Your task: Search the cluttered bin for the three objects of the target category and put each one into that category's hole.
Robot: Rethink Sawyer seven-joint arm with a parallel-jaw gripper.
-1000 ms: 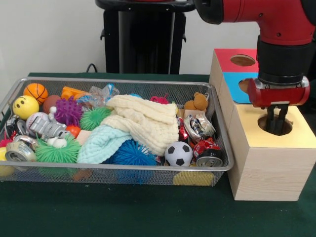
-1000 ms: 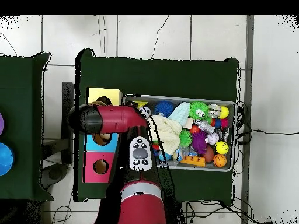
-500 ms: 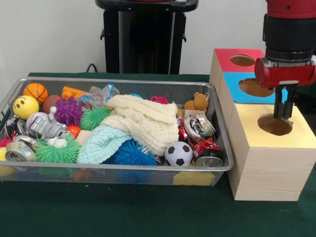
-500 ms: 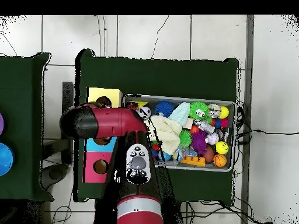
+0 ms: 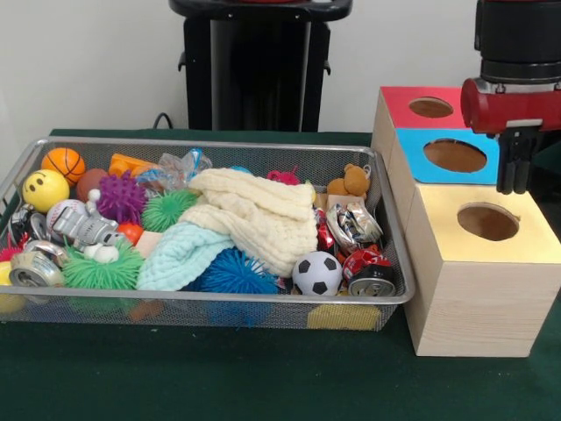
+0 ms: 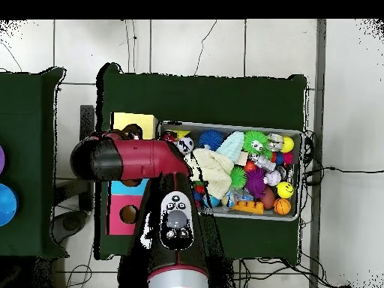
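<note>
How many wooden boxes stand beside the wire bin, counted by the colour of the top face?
Red-faced box: 1
Blue-faced box: 1
Yellow-faced box: 1
Total: 3

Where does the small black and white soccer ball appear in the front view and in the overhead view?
Front view: the black and white soccer ball lies in the silver wire mesh bin, at its near rim, right of centre, beside the crushed cans.
Overhead view: the ball sits at the bin's upper left corner, next to the red arm.
Shared landmark: the pale wooden box with a yellow face, which stands nearest the ball in both views.
</note>
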